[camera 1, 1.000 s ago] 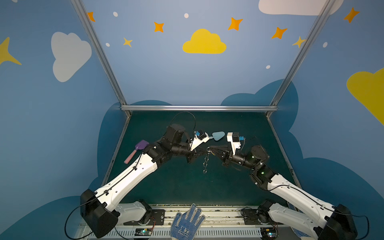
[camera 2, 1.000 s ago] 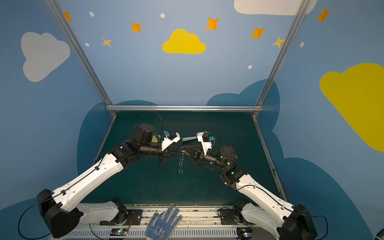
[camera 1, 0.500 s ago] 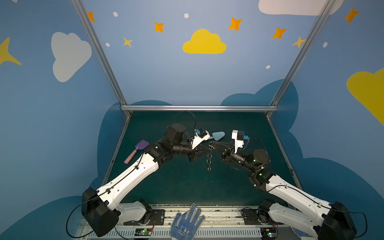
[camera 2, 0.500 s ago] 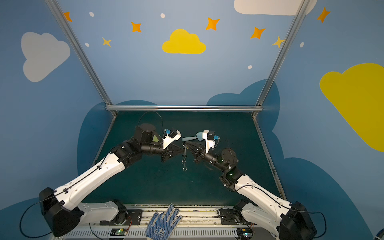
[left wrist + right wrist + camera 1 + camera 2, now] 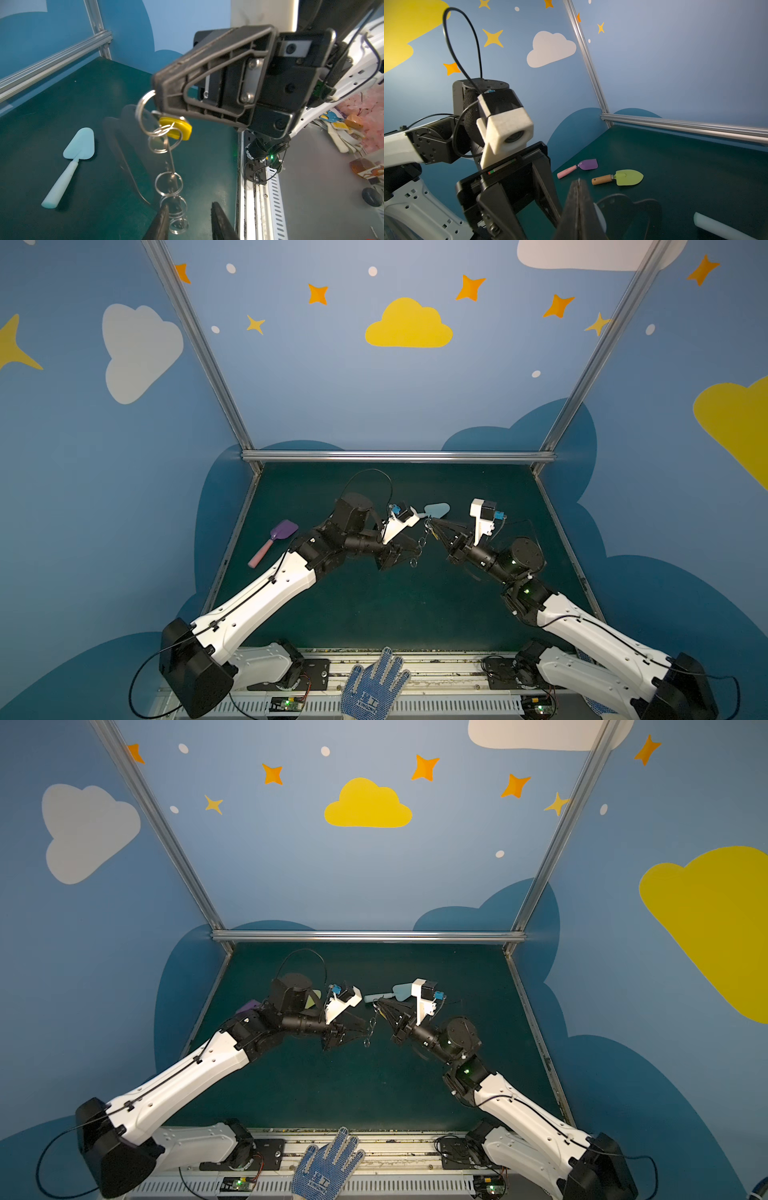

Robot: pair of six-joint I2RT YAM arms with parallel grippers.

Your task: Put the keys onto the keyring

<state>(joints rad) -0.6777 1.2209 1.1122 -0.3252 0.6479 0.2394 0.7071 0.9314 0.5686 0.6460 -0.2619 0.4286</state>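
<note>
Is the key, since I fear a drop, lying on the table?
No, the key hangs in the air from the shut right gripper.

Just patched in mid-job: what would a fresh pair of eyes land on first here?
In mid-air over the middle of the mat, the right gripper is shut on the keys, their yellow tag bright at its tip, and the keyring dangles below. The left gripper is open, with the lowest rings between its fingers. A light blue toy shovel lies toward the back wall.
</note>
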